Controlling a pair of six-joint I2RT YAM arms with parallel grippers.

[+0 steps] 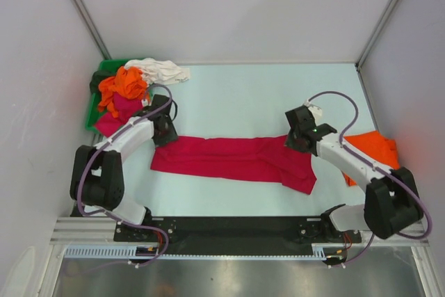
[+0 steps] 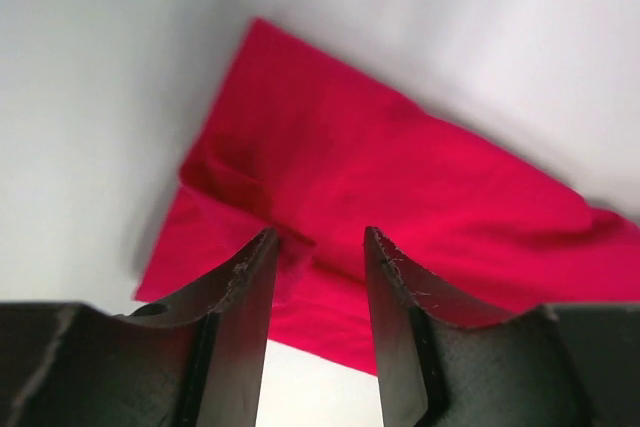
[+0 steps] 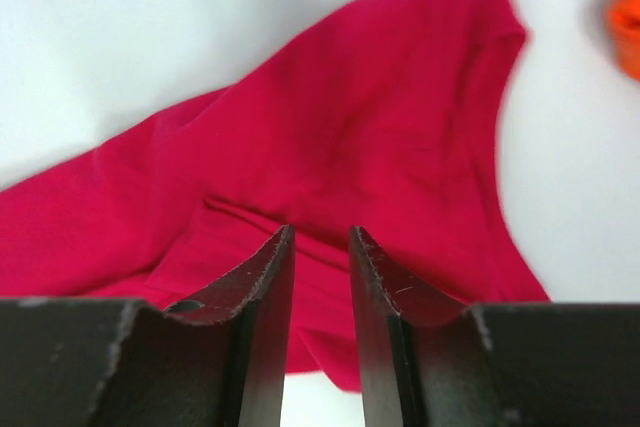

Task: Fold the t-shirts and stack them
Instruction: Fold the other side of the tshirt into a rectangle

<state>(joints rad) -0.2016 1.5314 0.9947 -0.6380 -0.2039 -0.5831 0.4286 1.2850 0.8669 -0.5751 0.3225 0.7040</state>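
Your red shirt lies as a long folded strip across the middle of the table, with 1 sleeve sticking out at its right end. Your left gripper hangs over the strip's left end, fingers parted and nothing between them. Your right gripper sits over the right end, parted more narrowly and also empty. The likely risk is an uneven pinch: if 1 side catches only the top layer, the fold could peel open as you lift. A ridge of cloth lies just ahead of the left fingers, so you may grab that instead of the edge. Swinging the right end across could also drag the loose sleeve, or brush the orange shirt nearby
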